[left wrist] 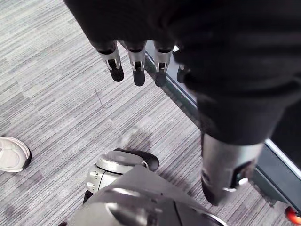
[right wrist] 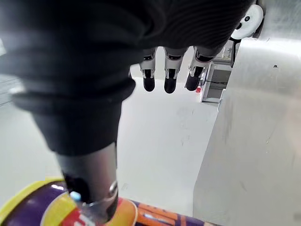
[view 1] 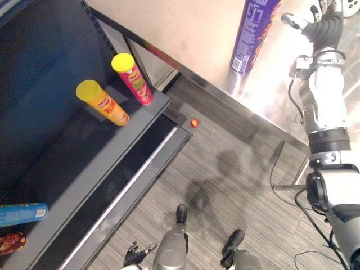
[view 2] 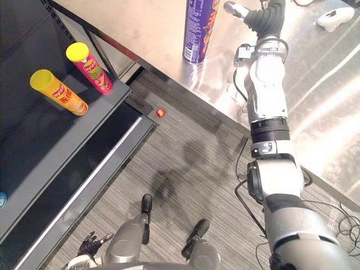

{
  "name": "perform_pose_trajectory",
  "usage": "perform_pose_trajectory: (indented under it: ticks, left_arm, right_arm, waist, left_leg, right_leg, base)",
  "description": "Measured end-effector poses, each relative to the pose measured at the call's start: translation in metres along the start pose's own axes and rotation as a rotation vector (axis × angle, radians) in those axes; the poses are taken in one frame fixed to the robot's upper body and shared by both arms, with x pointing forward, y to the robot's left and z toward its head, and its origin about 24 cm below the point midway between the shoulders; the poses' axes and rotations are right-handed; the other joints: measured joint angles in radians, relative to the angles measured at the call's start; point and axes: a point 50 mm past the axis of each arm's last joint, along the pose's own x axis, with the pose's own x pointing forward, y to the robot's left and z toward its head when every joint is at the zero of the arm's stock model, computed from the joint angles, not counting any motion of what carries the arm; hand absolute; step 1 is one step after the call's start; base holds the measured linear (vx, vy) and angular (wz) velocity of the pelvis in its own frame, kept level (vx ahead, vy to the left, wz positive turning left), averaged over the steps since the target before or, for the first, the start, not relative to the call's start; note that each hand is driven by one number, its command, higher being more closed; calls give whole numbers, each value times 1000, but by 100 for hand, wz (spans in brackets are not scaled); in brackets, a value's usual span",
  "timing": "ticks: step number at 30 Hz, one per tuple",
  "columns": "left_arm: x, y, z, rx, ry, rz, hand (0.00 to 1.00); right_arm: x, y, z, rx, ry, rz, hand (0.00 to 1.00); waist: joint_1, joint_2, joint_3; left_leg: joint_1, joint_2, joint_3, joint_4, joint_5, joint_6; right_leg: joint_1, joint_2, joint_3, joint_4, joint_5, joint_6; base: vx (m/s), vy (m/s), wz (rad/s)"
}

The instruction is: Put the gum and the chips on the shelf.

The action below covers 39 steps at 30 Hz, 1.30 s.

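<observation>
The purple chips can (view 2: 199, 28) stood upright on the steel worktop (view 2: 315, 84), well apart from the shelf (view 1: 67, 163) it was meant for; the right hand (view 2: 236, 9) had its arm stretched far out over the worktop, and hung just beside the can's upper end, which looked like the reach for a grasp rather than a grasp made; in the right wrist view its fingers (right wrist: 170, 80) were straight and spread away from the thumb (right wrist: 89, 183), a wide hand holding nothing, with the can's purple and yellow side showing under the thumb; whether the thumb touched the can I could not tell. On the dark shelf a yellow can (view 1: 104, 103) and a pink can (view 1: 133, 71) stood side by side near the front edge, close together but apart, presumably set there so that the deeper part stayed free; a blue can (view 1: 22, 212) stood upright further along the same shelf. A small red thing (view 1: 194, 122) lay on the floor (view 1: 236, 185) just off the shelf's corner; it may have been the gum, though it was too small to say. The left hand (view 1: 136, 254) hung low by the robot's side, its fingers (left wrist: 138, 70) loose and nearly straight over the floor, holding nothing; idle, I judged, since the can was on the right arm's side. The chips part of the task was not yet done: the can needed closing on, lifting clear, and carrying across to the shelf.
</observation>
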Motion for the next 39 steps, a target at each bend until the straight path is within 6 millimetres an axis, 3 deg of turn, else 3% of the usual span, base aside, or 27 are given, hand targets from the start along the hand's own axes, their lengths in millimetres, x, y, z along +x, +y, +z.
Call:
perform_pose_trajectory:
  ticks: [10, 18, 29, 31, 32, 33, 35, 38, 39]
  left_arm:
    - [0, 0, 1, 2, -2, 0, 0]
    - [0, 0, 1, 4, -3, 1, 0]
    - [1, 2, 1, 20, -5, 2, 0]
    - [1, 5, 3, 24, -11, 9, 0]
    - [2, 8, 4, 10, -12, 22, 0]
    - [0, 6, 0, -4, 4, 22, 0]
    - [0, 7, -3, -4, 9, 25, 0]
    - [0, 5, 2, 1, -7, 18, 0]
    - [0, 4, 1, -3, -7, 16, 0]
  right_arm:
    - [-3, 11, -4, -42, 7, 77, 0]
    - [-19, 14, -24, -71, 63, 130, 0]
    - [-31, 23, -24, -83, 41, 220, 0]
    - [-37, 24, -28, -86, 51, 233, 0]
    - [-38, 25, -28, -82, 49, 235, 0]
    - [-37, 24, -25, -90, 38, 237, 0]
    - [-38, 19, -23, -98, 26, 229, 0]
    - [-39, 20, -25, -100, 35, 240, 0]
    - [-40, 24, -25, -91, 34, 258, 0]
  waist:
    - [-1, 0, 5]
    - [-1, -4, 7]
    - [-3, -10, 5]
    - [-1, -32, 8]
    - [2, -48, 13]
    - [3, -27, 1]
    - [7, -32, -4]
    - [13, -38, -3]
    - [20, -33, -3]
  left_leg:
    - [5, 25, 2, 25, 0, 0]
    - [10, 33, 4, 49, 0, 0]
    - [23, 54, 23, 79, 0, -1]
    - [-33, 54, 31, 218, -7, -3]
    - [-76, 35, 28, 237, -57, -25]
    - [-54, 26, 2, 71, 58, 2]
    - [-40, 36, 25, 24, 53, 12]
    - [-23, 32, 21, 18, 53, 13]
    - [-11, 46, 10, 20, 53, 13]
  right_leg:
    - [-2, 13, 22, 30, -1, 0]
    - [1, 12, 31, 51, -1, 0]
    - [9, 18, 43, 71, -1, 0]
    - [28, 2, 45, 71, 1, -2]
    - [37, -7, 49, 70, 1, -3]
    - [38, 13, 48, 69, 1, -2]
    - [29, 26, 43, 74, -4, 4]
    - [5, 4, 44, 145, -10, 4]
    - [-15, 5, 49, 157, -66, 5]
  base:
    - [10, -17, -4]
    - [4, -2, -2]
    - [21, -10, -3]
    - [53, 8, 6]
    - [49, 37, -1]
    - [35, 59, -17]
    - [82, 57, -4]
    - [100, 31, 5]
    - [63, 2, -12]
